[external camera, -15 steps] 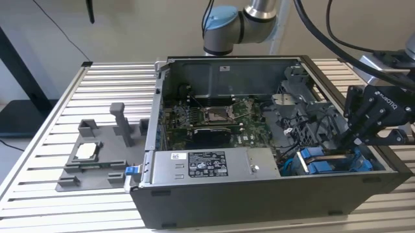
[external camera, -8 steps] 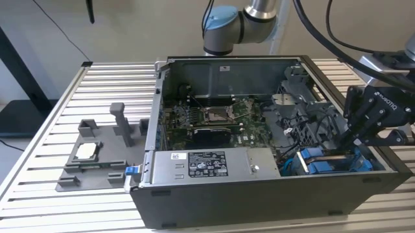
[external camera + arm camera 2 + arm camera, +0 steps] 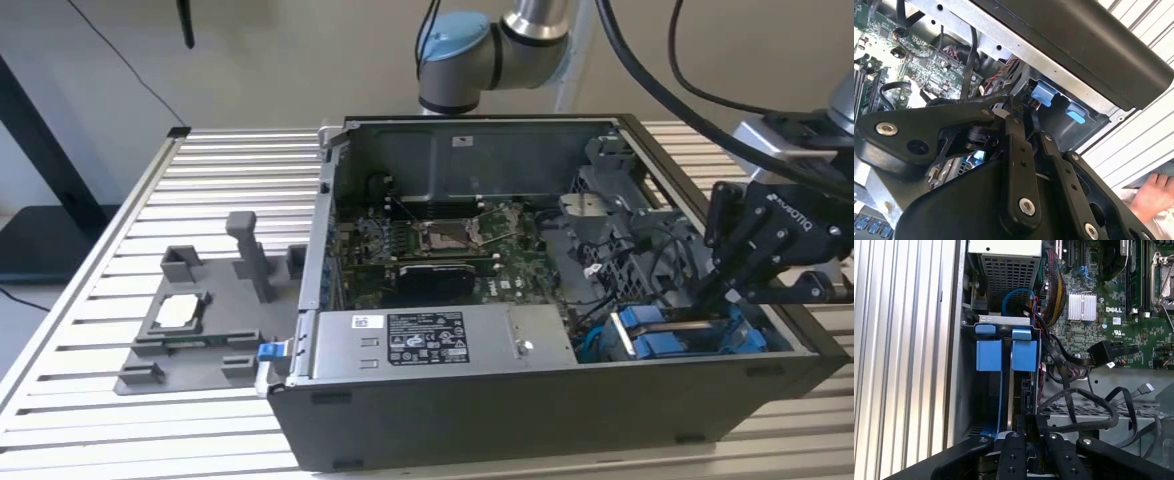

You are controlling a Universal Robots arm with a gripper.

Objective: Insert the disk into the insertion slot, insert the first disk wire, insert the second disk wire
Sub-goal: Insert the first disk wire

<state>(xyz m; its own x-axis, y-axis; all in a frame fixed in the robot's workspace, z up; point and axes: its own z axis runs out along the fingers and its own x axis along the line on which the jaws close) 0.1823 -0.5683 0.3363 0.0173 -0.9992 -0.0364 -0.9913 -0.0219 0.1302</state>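
One black claw (image 3: pixel 727 300) (image 3: pixel 1030 427): it is hanging over the corner of the open case at the exterior view's right, reaching down close above the blue tabs. In the first wrist view a dark narrow piece (image 3: pixel 1029 412) is sitting at its tip. The claw is pinching that piece.
Insertion slot: the rectangular grey metal drive bay with blue plastic rails and tabs (image 3: pixel 654 345) (image 3: pixel 989 355) (image 3: pixel 1041 93) is sitting inside the case against its side wall, directly under the claw, with two blue tabs standing side by side.
Blue cable: a thin blue cable (image 3: pixel 1016 292) is looping just beside the bay.
Black plug: a block-shaped black plug on a black cable (image 3: pixel 1102 351) is lying loose over the board, apart from the bay.
Power supply: a silver metal box with a label (image 3: pixel 427 340) is lying along the case's near wall, next to the bay.
Case: the dark grey computer case (image 3: pixel 534 420) is lying open on the ribbed aluminium desk (image 3: pixel 240 170).
Board: a green circuit board (image 3: pixel 441 245) is lying flat beyond the silver box.
Fixture tray: a grey 3D-printed tray with upright posts (image 3: pixel 187 335) is resting on the desk at the exterior view's left, well apart from the claw.
Hand: a person's hand (image 3: pixel 1153 194) is resting outside the case wall.
Arm: a grey and blue robot arm joint (image 3: pixel 474 60) is rising behind the case's far wall.
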